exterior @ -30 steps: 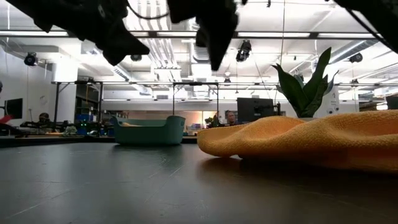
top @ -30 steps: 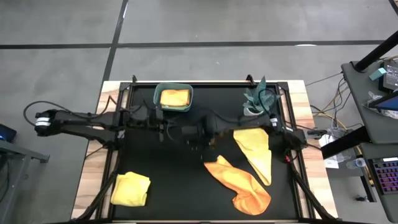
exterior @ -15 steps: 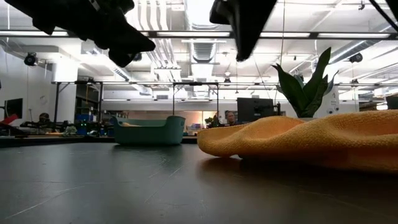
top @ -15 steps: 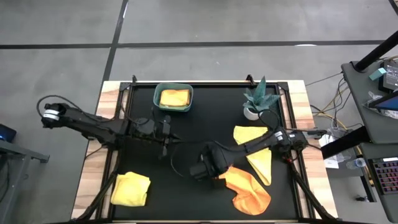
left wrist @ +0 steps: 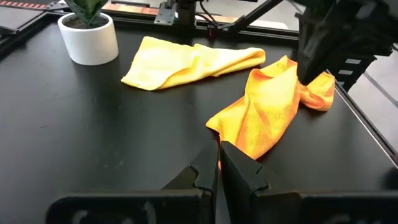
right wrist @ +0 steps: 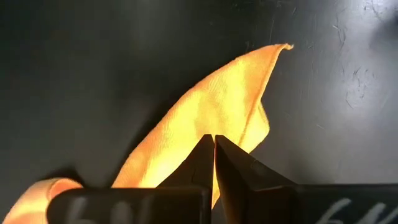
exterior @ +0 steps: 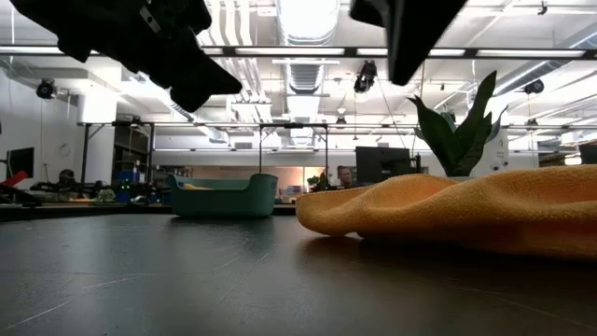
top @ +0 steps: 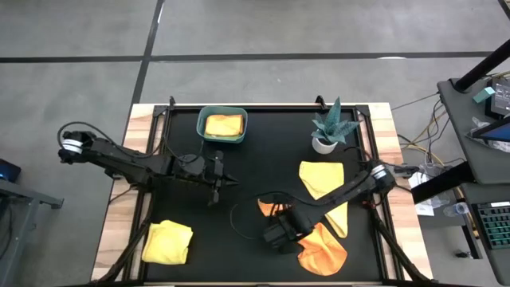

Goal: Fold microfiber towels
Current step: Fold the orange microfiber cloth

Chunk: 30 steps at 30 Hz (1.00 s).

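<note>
Right fingers (right wrist: 214, 144): mine, pressed together, empty, above the orange towel (right wrist: 205, 124).
Left fingers (left wrist: 218, 163): mine, closed, empty, mid-counter (top: 263, 171).

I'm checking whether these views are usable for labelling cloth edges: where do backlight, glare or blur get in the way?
Low view: bright ceiling lights turn both arms into black silhouettes, and the near orange towel looks soft. High view: even light, towel outlines clear. Right wrist view: the orange towel's corner is crisp, while the right gripper itself is blurred. Left wrist view: faint sheen on the black table.
</note>
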Tool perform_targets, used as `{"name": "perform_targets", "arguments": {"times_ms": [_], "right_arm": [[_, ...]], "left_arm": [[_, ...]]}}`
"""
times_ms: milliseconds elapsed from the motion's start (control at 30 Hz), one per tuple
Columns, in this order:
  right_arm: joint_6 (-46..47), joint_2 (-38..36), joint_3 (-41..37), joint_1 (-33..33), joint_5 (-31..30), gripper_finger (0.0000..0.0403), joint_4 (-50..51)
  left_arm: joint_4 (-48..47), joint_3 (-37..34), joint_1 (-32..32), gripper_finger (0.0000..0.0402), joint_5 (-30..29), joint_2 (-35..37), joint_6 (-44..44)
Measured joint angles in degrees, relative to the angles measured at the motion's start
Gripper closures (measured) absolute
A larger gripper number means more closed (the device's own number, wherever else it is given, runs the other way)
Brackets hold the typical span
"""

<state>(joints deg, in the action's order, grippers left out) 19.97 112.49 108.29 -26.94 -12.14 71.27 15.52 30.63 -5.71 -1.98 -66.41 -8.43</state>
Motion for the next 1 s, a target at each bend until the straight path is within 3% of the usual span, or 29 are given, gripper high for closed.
{"name": "perform_targets", "arguments": {"times_ms": [200,533,667,1000], "right_arm": [[0.51,-10.29,-15.75,-0.44,-0.11,0.0394,-13.38],[6.26,-21.19,-35.69,-0.56,-0.03,0.0382,-32.63],[9.12,-23.20,-40.34,-0.56,-0.06,0.0353,-36.70],[10.21,-24.03,-46.56,-0.56,-0.51,0.0252,-41.11]], "left_arm": [[7.87,0.35,-0.40,0.0361,0.18,-6.36,1.82],[17.23,3.36,-2.93,0.0244,1.86,-19.83,6.25],[19.42,5.73,-4.44,0.0219,2.08,-25.96,10.15],[19.84,14.09,-4.90,0.0217,2.36,-38.36,11.87]]}}
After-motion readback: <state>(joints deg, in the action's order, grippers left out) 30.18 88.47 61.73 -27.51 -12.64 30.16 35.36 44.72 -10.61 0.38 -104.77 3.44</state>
